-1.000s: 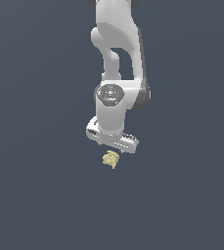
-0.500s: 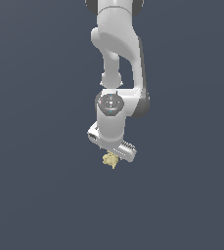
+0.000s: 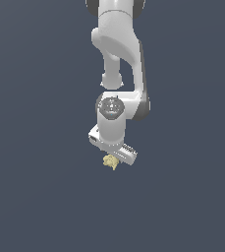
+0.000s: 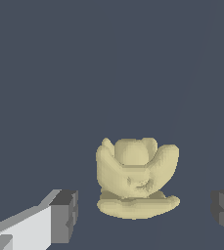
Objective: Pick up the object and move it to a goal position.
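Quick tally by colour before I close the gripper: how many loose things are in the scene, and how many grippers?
Pale yellow-beige: 1, the knobbly lump, also seen under the wrist in the exterior view.
White with dark grey pads: 1, the gripper, open, one finger on each side of the lump, both apart from it.
Total: 2.
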Tool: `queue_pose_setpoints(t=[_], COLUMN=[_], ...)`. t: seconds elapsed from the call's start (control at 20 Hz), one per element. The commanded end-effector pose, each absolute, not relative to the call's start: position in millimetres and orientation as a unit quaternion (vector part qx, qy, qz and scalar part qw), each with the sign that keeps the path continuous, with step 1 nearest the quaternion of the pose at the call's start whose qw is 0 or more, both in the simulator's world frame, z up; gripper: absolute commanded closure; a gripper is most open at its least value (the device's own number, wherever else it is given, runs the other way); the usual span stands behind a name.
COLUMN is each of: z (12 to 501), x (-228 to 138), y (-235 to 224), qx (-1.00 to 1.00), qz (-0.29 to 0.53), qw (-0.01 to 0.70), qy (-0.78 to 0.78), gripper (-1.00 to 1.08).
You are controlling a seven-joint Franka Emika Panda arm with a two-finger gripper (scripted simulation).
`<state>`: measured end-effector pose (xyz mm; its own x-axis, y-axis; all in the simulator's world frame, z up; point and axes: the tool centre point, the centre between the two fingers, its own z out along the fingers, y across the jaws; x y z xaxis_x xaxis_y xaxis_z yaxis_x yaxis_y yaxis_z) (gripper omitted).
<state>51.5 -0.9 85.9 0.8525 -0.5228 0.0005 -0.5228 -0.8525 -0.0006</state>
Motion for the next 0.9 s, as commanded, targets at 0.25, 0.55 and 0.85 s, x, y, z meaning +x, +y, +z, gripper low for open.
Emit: queue_pose_setpoints(t=[0.25, 0.55, 0.85], z=[51.1, 40.2, 40.4], x=[50.2, 51.5, 51.6], y=[-1.1, -0.9, -0.9], qx=[-0.962, -0.962, -0.962], qz=[0.0, 0.0, 0.0], qw=[0.0, 0.0, 0.0], qy=[0.273, 0.274, 0.274], gripper=[-0.92, -0.92, 1.08])
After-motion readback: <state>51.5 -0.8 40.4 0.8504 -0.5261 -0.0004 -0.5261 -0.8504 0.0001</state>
